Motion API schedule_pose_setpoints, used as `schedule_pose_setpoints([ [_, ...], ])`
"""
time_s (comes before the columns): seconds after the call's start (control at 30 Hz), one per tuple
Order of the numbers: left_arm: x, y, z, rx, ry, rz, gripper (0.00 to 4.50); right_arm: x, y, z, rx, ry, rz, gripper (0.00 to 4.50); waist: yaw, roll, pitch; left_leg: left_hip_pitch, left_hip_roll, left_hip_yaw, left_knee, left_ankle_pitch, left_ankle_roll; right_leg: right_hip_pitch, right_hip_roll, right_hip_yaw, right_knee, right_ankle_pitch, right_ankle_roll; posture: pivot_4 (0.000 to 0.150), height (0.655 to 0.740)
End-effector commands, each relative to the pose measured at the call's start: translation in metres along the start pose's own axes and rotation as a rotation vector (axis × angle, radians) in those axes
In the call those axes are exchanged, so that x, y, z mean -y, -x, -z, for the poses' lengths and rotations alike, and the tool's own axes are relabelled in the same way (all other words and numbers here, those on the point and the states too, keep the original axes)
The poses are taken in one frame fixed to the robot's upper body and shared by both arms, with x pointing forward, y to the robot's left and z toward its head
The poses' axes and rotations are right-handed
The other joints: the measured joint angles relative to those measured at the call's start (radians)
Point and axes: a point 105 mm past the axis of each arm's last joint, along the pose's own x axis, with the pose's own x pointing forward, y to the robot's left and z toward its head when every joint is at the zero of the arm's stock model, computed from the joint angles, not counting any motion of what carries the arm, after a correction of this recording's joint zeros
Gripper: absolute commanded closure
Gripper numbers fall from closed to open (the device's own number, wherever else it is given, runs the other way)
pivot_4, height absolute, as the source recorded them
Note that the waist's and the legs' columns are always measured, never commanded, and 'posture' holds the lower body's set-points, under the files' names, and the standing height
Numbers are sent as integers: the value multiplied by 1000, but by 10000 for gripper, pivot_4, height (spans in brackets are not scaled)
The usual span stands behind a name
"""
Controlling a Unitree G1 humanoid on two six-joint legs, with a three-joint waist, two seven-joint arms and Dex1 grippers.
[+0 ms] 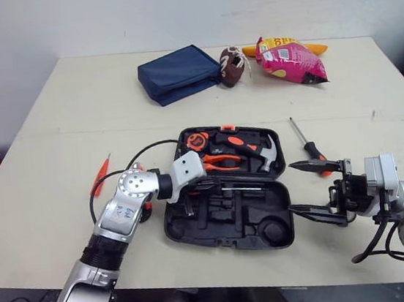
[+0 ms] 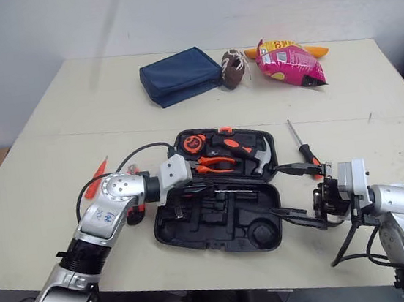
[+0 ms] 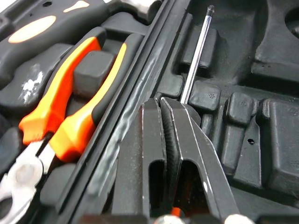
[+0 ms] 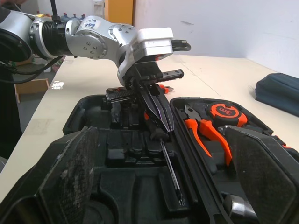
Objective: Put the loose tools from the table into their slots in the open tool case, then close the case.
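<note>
White table (image 1: pixel 53 140) holds the tool case (image 1: pixel 218 223), left pincer (image 3: pixel 161 101) shut over a screwdriver (image 3: pixel 196 51), right pincer (image 1: pixel 292 188) spread apart.

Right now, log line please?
left gripper: shut over thin screwdriver in case | right gripper: open beside case | loose screwdriver: on table | case: open

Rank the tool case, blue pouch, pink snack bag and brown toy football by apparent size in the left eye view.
1. tool case
2. blue pouch
3. pink snack bag
4. brown toy football
The last three lie farther back, so their real size against the case is unsure.
</note>
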Motion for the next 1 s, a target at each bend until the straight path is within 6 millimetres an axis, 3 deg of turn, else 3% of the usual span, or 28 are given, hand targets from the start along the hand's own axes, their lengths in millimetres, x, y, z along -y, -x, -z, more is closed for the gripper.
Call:
schedule_pose_setpoints([
  [0.03,24,-14,18,-85,3,122,44208,2,3,-8,21,42,24,0,0,0,0,0,0,0,0,0,0,0,0,0,0,0,0,1500,7400],
  [0.23,39,-28,36,-230,-50,195,44208,2,7,0,19,37,42,0,3,1,-5,5,0,0,-1,-1,1,6,0,0,-3,0,1,1500,7400],
  [0.3,32,-28,34,-217,-35,158,44208,3,8,0,23,41,52,0,1,5,-8,15,0,0,-3,-7,5,19,0,0,-9,-1,3,1500,7400],
  [0.4,19,-25,22,-134,-3,92,44208,7,11,1,33,45,83,0,1,6,-9,16,0,0,-2,-8,7,22,-2,0,-12,-1,5,1500,7400],
  [0.53,-1,7,-16,109,-37,30,44208,20,24,-1,25,48,175,0,0,6,-9,14,-1,0,-2,-8,7,20,-3,0,-12,0,6,1500,7400],
  [0.6,-3,25,-26,178,-50,27,44208,24,33,-2,11,44,223,0,-2,7,-8,11,-1,1,-2,-8,6,16,-3,-1,-11,0,6,1500,7400],
  [0.73,-15,74,-45,302,-48,-58,44208,30,69,-5,-39,67,368,0,-4,8,-5,11,0,1,-3,-7,4,14,-2,-1,-9,-1,5,1500,7400],
  [0.83,-24,122,-34,271,17,-186,36415,32,113,-2,-96,72,544,0,-9,8,-5,12,0,1,-3,-7,4,15,-2,0,-10,-1,5,1500,7400],
  [0.9,-32,165,-12,214,82,-352,27118,25,149,3,-159,79,685,0,-10,8,-5,13,0,1,-5,-7,4,15,-2,0,-11,-1,6,1500,7400],
  [1.0,-34,209,17,111,126,-510,13450,13,184,8,-221,93,826,0,-13,8,-5,14,-1,1,-12,-7,5,15,-2,0,-16,-1,5,1500,7400],
])
